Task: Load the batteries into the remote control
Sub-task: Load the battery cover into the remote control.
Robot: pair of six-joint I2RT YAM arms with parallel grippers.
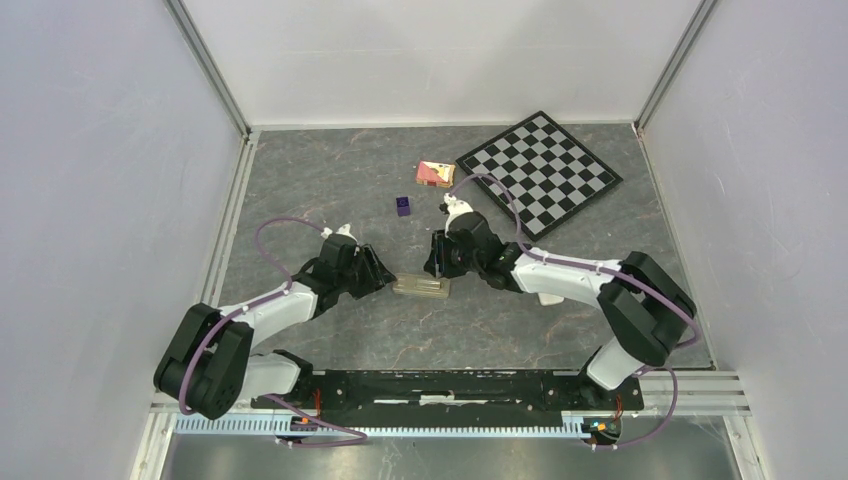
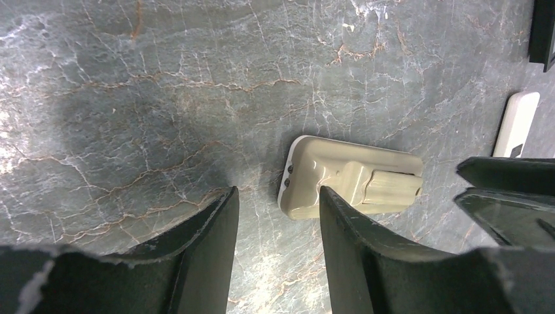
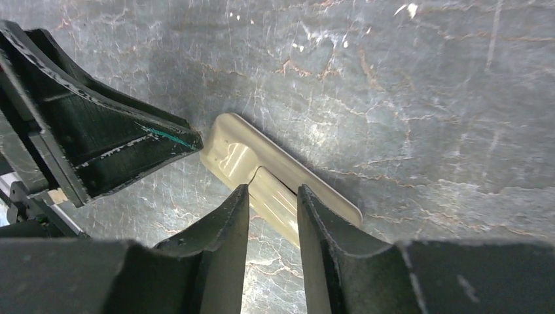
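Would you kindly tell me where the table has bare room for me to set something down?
Bare: the far-left stretch between the left wall and the purple cube; the near strip between the remote control and the arm bases. Crowded: the middle, where the left tool and right tool meet at the remote, and far right by the chessboard.

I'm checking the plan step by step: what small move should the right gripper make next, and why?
Probably lower the right gripper onto the battery cover of the remote control and try sliding it off. The cover looks shut, the right jaws stand apart just above it, and the open left gripper sits at the remote's other end, placed to brace it.
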